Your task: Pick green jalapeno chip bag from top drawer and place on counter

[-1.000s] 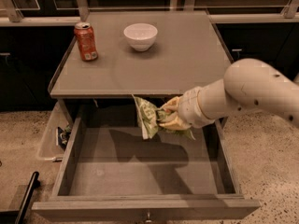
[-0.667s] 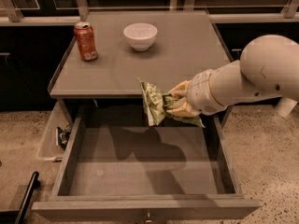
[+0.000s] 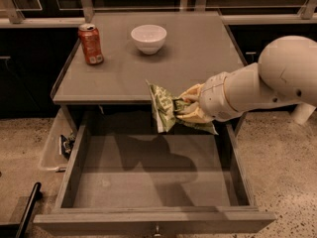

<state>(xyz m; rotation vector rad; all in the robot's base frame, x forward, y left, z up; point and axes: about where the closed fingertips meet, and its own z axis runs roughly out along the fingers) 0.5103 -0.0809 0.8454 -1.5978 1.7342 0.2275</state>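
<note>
The green jalapeno chip bag (image 3: 162, 106) is crinkled and held in the air at the counter's front edge, above the back of the open top drawer (image 3: 148, 182). My gripper (image 3: 188, 107) comes in from the right on a white arm and is shut on the bag's right side. The drawer is pulled fully out, its flat grey bottom bare except for the arm's shadow. The counter (image 3: 188, 58) lies just behind and slightly below the bag.
A red soda can (image 3: 91, 44) stands at the counter's left back and a white bowl (image 3: 148, 38) at its middle back. A clear plastic bin (image 3: 58, 145) stands on the floor left of the drawer. A dark pole (image 3: 27, 209) lies at the lower left floor.
My gripper has lifted the bag up out of the drawer and a little toward the counter's front edge. The arm has drawn up and to the right.
</note>
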